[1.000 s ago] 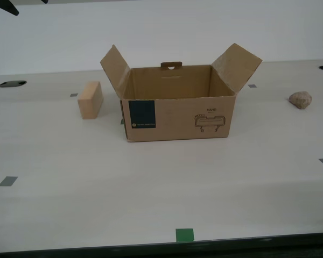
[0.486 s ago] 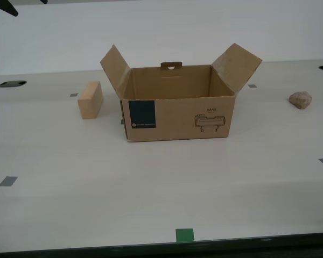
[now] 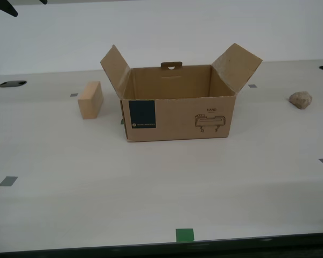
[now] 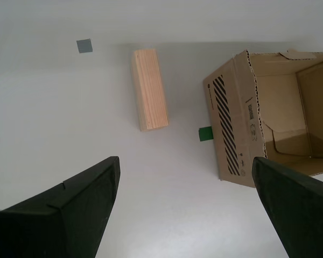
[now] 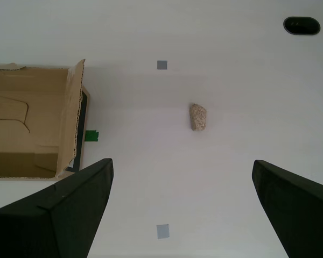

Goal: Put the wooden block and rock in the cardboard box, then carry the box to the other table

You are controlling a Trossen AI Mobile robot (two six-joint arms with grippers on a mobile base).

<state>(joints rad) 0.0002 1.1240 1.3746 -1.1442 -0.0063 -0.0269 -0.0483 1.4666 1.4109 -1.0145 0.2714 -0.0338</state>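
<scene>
Nearest the camera in the exterior view, a small green square of tape [image 3: 184, 234] marks the near edge of the smooth off-white table [image 3: 151, 183], with grey tape squares [image 3: 7, 181] farther in on both sides. Mid-table stands the brown corrugated cardboard box [image 3: 177, 105], side flaps raised and interior empty, a dark blue square label [image 3: 142, 114] and a line drawing on its near face. On the exterior view's left, close beside the box but apart from it, lies the light tan rectangular wooden block [image 3: 90, 99]. On the exterior view's right, well apart from the box, sits the small lumpy beige-grey rock [image 3: 300, 99].

Neither arm is in contact with anything. The second gripper [image 4: 185, 199] hangs high above the block [image 4: 149, 88], jaws spread wide and empty; the first gripper [image 5: 183, 201] hangs likewise above the rock [image 5: 198, 116], jaws also wide and empty.

Risks, as judged from this arrangement: the block lies close to the box wall, so a descending finger could catch the raised flap and shove the light carton. The rock's irregular, rough faces offer poor parallel contact, so an off-centre pinch may roll or squirt it across the smooth surface. Both loading steps and the carry remain undone.
</scene>
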